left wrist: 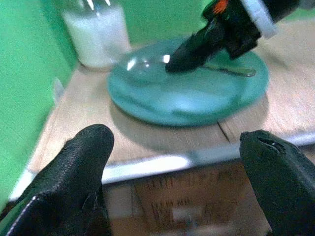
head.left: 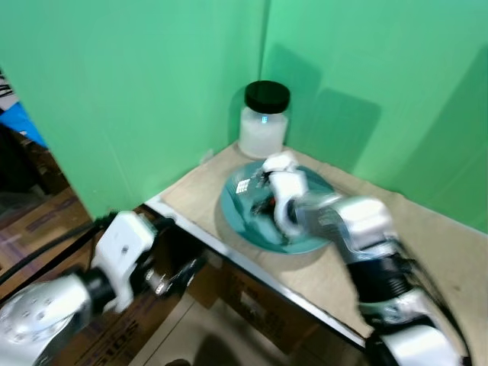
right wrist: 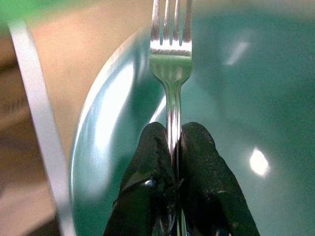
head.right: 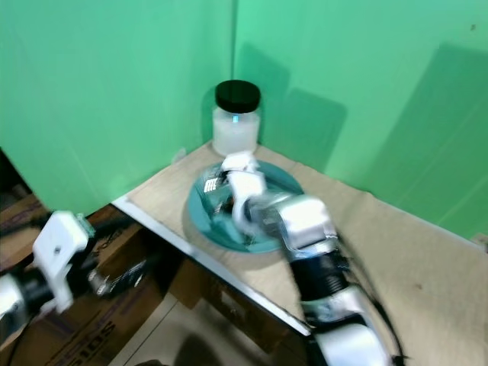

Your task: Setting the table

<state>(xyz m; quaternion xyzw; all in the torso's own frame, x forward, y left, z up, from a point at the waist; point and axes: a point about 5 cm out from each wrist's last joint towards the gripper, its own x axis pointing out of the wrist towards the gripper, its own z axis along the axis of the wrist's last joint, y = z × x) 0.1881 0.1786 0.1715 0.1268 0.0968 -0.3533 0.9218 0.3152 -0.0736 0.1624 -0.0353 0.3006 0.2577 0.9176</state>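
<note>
A teal plate (head.left: 238, 219) lies on the wooden table (head.left: 442, 252) in a corner of green walls. My right gripper (right wrist: 171, 135) is shut on the handle of a silver fork (right wrist: 170, 73), whose tines point ahead over the plate's rim. From the head, the right gripper (head.left: 264, 200) hovers low over the middle of the plate. My left gripper (head.left: 179, 271) stands open above and in front of the table's edge. Its two black fingers (left wrist: 83, 162) are wide apart and face the plate (left wrist: 197, 101).
A glass jar (head.left: 264, 122) of white contents with a black lid stands just behind the plate, against the wall. A metal strip (head.left: 252, 263) runs along the table's front edge. Cardboard boxes (head.left: 255, 309) sit under the table.
</note>
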